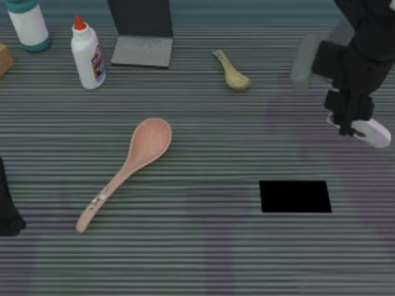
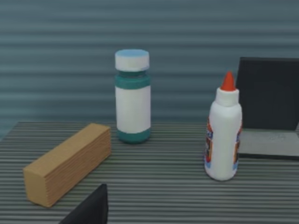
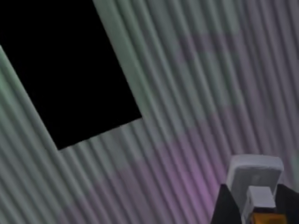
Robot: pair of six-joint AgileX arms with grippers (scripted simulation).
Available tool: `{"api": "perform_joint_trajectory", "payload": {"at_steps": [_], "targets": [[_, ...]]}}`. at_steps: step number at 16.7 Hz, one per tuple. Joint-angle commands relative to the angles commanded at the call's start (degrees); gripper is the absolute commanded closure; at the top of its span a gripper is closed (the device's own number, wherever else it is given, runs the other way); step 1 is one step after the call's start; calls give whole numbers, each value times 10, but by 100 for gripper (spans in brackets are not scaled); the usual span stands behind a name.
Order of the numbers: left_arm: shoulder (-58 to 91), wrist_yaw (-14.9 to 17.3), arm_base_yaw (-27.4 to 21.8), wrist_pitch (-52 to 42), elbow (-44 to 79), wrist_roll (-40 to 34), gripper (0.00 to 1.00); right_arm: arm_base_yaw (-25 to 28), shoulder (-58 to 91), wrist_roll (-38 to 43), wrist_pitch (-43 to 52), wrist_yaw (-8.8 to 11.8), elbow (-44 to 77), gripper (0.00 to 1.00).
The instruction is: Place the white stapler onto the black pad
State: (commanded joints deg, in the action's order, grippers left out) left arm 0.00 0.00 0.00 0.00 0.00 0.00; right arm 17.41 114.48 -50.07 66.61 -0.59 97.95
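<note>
Top view: right tool (image 1: 349,128) is up and right of the black pad (image 1: 295,196), fingers closed on the white stapler (image 1: 372,131), which sticks out to the tool's right. Whether the stapler is lifted or touching the surface can't be told from here. Pad is bare, well apart from the stapler. The pink spoon (image 1: 126,170) lies far left of the pad, the small tan spoon (image 1: 232,72) up and left of it; neither looks to be in the carry path. Left arm (image 1: 8,209) is parked at the far left edge, well away from the pad.

Left wrist view: shows only clutter far from the pad: wooden block (image 2: 68,163), teal-capped bottle (image 2: 133,95), glue bottle (image 2: 224,129), grey plate with dark panel (image 2: 268,142). Can't tell how the left tool's fingers stand.

Right wrist view: stapler end (image 3: 254,175) sits clamped between the dark fingers, pad (image 3: 60,70) off to one side, striped surface (image 3: 196,93) between them. The step looks like the carry to the pad. To do it well: keep the clamp firm, move down-left toward the pad, line the stapler's long axis up with the pad's long side since the pad is only slightly longer, centre it, lower until it rests flat, then release.
</note>
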Motion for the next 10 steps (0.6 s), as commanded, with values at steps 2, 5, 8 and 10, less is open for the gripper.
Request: {"api": "perform_joint_trajectory", "payload": {"at_steps": [2, 5, 8, 10], "targets": [[0, 0, 0, 0, 0, 0, 0, -4, -5, 100, -20, 0, 1, 100], [0, 0, 0, 0, 0, 0, 0, -14, -14, 291, -49, 3, -7, 100], [0, 0, 0, 0, 0, 0, 0, -25, -25, 513, -71, 12, -30, 100], [0, 0, 0, 0, 0, 0, 0, -32, -32, 671, -80, 21, -53, 100]]}}
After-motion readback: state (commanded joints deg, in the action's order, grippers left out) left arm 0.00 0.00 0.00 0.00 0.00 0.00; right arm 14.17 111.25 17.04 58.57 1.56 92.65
